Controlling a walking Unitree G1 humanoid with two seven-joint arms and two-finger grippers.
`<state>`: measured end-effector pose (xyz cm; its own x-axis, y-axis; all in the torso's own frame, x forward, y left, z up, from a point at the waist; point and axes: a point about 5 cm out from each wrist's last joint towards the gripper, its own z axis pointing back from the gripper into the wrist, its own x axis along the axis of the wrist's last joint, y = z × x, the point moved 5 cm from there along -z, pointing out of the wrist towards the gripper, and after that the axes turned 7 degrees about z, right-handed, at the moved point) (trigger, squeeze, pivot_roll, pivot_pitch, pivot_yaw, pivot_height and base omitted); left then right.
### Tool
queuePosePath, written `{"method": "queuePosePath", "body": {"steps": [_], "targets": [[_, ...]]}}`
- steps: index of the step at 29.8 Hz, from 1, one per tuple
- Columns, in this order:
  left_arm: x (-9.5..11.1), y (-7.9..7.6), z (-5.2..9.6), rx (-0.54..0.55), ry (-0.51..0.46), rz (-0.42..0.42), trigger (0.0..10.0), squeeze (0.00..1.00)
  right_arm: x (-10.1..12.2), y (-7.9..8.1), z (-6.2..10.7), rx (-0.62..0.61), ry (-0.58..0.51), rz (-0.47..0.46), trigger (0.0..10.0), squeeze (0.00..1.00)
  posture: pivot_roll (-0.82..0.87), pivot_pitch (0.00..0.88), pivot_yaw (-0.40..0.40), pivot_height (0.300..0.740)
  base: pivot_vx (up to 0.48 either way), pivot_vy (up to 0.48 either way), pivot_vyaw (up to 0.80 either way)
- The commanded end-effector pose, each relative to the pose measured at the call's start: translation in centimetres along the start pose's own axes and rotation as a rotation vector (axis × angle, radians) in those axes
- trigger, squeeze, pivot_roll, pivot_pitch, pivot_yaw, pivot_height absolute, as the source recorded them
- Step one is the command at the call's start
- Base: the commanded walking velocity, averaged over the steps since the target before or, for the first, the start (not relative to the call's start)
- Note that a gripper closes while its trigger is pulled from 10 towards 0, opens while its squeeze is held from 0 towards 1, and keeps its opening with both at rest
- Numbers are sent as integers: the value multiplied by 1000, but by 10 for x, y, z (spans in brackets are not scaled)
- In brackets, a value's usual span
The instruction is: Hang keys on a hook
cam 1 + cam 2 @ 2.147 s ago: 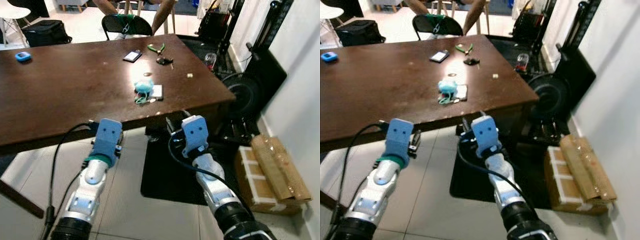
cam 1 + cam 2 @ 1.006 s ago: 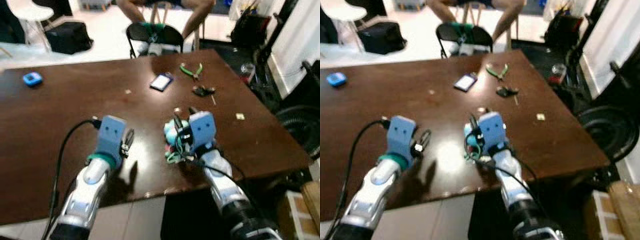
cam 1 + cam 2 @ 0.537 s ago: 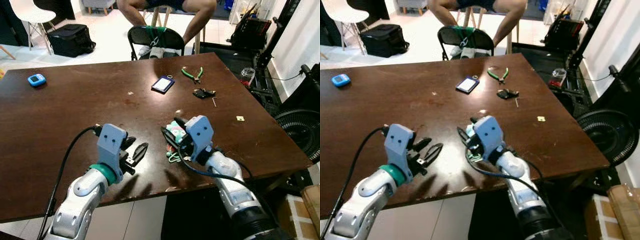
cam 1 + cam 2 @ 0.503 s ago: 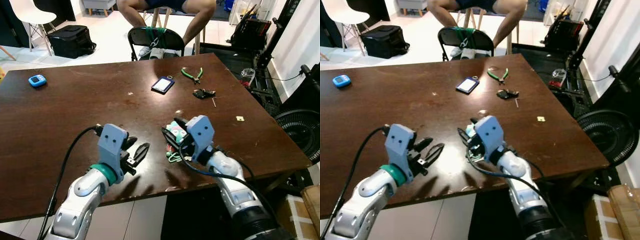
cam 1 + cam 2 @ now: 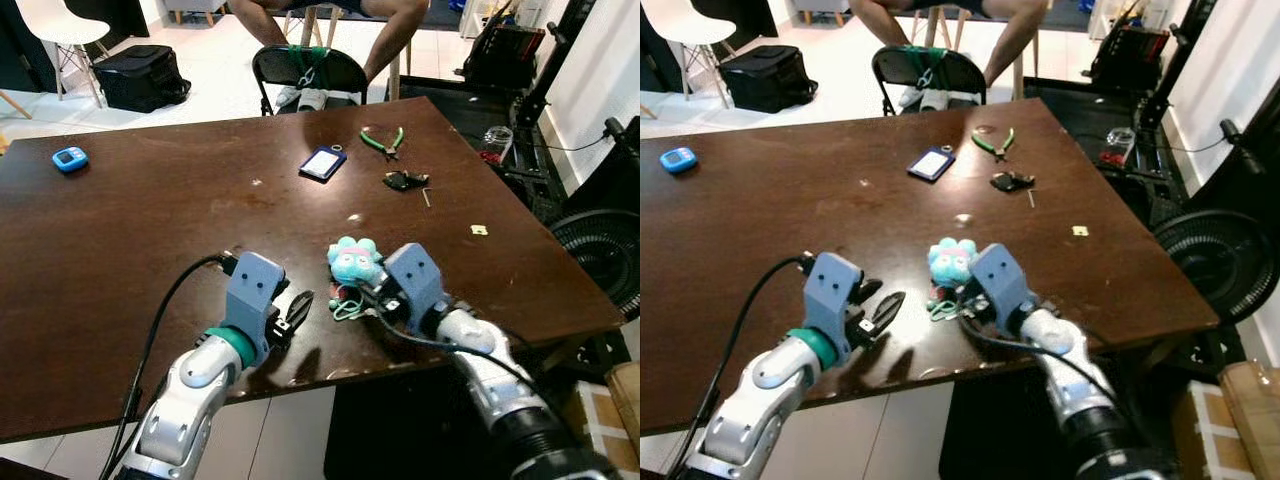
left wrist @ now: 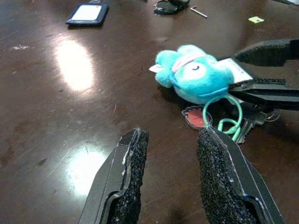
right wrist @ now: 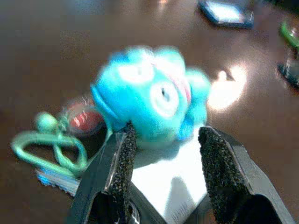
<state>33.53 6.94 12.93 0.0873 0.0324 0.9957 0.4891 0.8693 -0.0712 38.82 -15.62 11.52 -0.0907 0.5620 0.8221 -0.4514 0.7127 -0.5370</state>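
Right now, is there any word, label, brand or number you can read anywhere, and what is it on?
None legible.
White tag under the turquoise plush keychain: faint print, too blurred.
Blue badge holder and small blue device: too small to read.

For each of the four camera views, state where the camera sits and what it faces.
Left eye view: head, down at brown table; both arms show.
Right eye view: same scene.
Left wrist view: behind open left gripper, facing teal plush keychain.
Right wrist view: behind open right gripper, close on plush.
Shared: the plush, green ring.
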Motion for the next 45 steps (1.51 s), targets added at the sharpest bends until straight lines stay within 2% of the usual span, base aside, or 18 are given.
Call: {"method": "queuePosePath", "body": {"steps": [1, 4, 5, 6, 7, 9, 10, 11, 12, 13, 16, 18, 20, 25, 27, 32, 38, 45], "targets": [[-6, 0, 2, -3, 26, 7, 10000, 0, -18, -21, 9, -49, 85, -50, 10000, 0, -105, 99, 115, 740, 0, 0, 0], [-6, 0, 1, -4, 27, 8, 10000, 0, -21, -30, 14, -64, 90, -87, 10000, 0, -105, 99, 115, 740, 0, 0, 0], [-6, -1, -1, -6, 26, 9, 10000, 0, -26, -38, 19, -78, 92, -192, 10000, 0, -118, 96, 116, 740, 0, 0, 0], [-6, -1, -1, -6, 26, 9, 10000, 0, -26, -38, 19, -78, 92, -192, 10000, 0, -118, 96, 116, 740, 0, 0, 0], [-6, -1, -3, -5, 22, 9, 10000, 0, -29, -40, 21, -74, 84, -278, 10000, 0, -117, 95, 116, 740, 0, 0, 0], [-5, -2, -6, -4, 14, 7, 10000, 0, -21, -30, 19, 11, 30, -399, 10000, 0, -115, 93, 112, 740, 0, 0, 0], [-5, -2, -6, -4, 14, 7, 10000, 0, -21, -30, 19, 11, 30, -399, 10000, 0, -115, 93, 112, 740, 0, 0, 0], [-5, -2, -7, -3, 12, 7, 10000, 0, -14, -23, 18, 64, 2, -410, 10000, 0, -111, 92, 108, 740, 0, 0, 0], [-5, -2, -7, -3, 12, 7, 10000, 0, -14, -23, 18, 64, 2, -410, 10000, 0, -111, 92, 108, 740, 0, 0, 0], [-4, -1, -7, -1, 9, 7, 10000, 0, -4, -13, 19, 132, -35, -400, 10000, 0, -112, 92, 106, 740, 0, 0, 0], [-4, -1, -6, 3, 8, 8, 10000, 0, 3, -5, 22, 193, -56, -378, 10000, 0, -116, 92, 103, 740, 0, 0, 0], [-4, 0, -6, 6, 7, 9, 10000, 0, 10, 12, 35, 315, -65, -322, 10000, 0, -125, 96, 98, 740, 0, 0, 0], [-4, 0, -7, 7, 7, 10, 10000, 0, 10, 18, 40, 353, -55, -297, 10000, 0, -128, 96, 97, 740, 0, 0, 0], [-3, 0, -7, 7, 6, 10, 10000, 0, 8, 20, 44, 376, -41, -275, 10000, 0, -130, 97, 97, 740, 0, 0, 0], [-3, 0, -8, 5, 2, 13, 10000, 0, -5, 21, 50, 406, 29, -166, 10000, 0, -139, 101, 98, 740, 0, 0, 0], [-3, 0, -8, 2, 0, 15, 10000, 0, -10, 17, 55, 416, 54, -122, 10000, 0, -142, 101, 99, 740, 0, 0, 0], [-3, 0, -9, 3, 0, 16, 10000, 0, -10, 3, 54, 367, 63, -152, 10000, 0, -143, 102, 99, 740, 0, 0, 0], [-2, 1, -9, 7, -1, 16, 10000, 0, -6, 6, 46, 364, 52, -169, 10000, 0, -132, 104, 101, 740, 0, 0, 0]]}}
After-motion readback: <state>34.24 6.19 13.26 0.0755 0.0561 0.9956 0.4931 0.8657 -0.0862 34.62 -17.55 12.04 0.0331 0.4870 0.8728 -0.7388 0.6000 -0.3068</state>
